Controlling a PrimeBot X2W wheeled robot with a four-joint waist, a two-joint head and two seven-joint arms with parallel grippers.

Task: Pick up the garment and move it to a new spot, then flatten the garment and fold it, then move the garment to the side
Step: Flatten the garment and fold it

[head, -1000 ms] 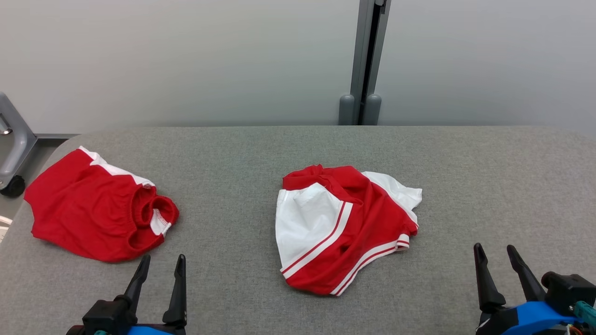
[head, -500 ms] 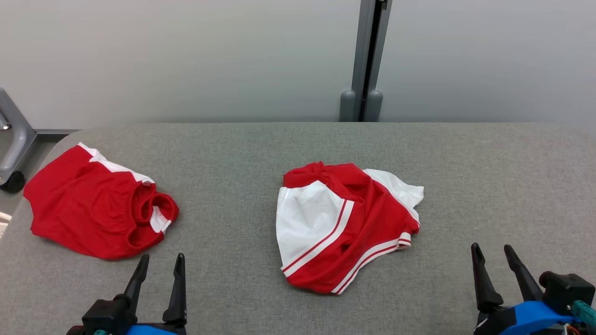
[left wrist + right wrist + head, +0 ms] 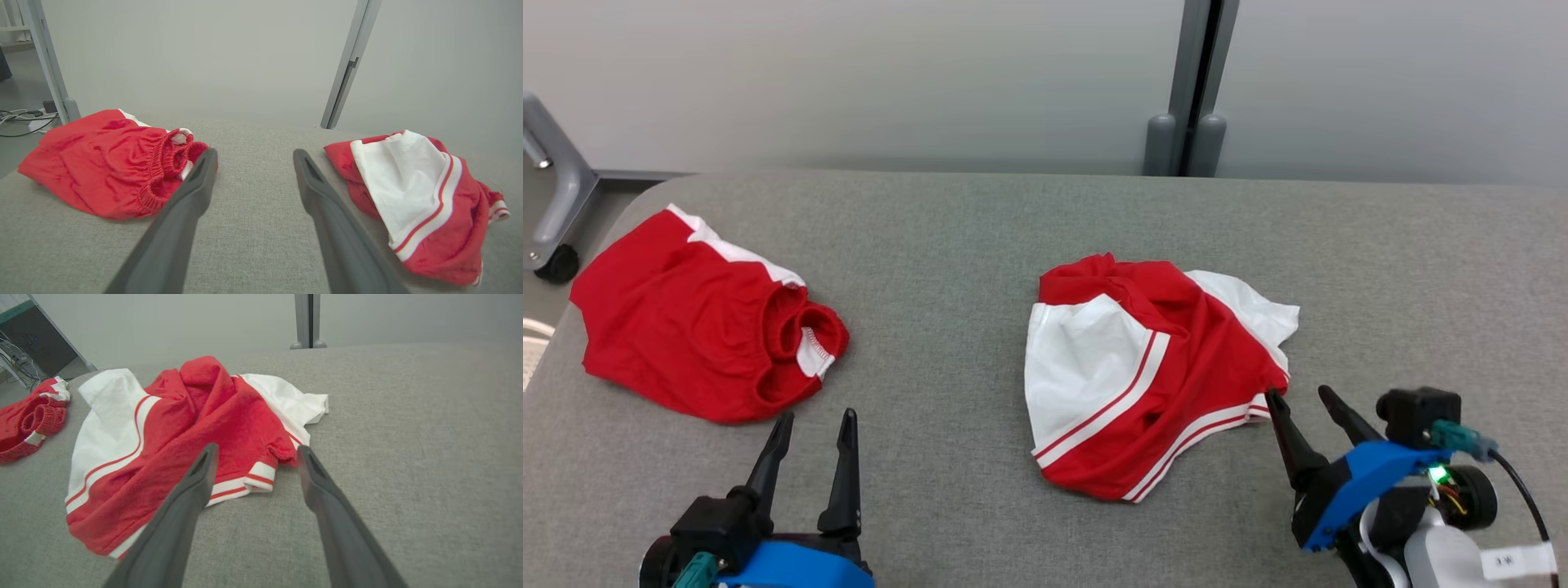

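Cloth covers the grey tabletop, and the garment, a pair of red-and-white shorts, lies crumpled near its middle, well apart from the red shorts by the left edge. I judge it light, limp and likely to slide and bunch rather than lift stiffly, so I would pinch the striped hem corner facing the near edge. My right gripper stands spread wide just beside that corner, empty. My left gripper is likewise wide and empty.
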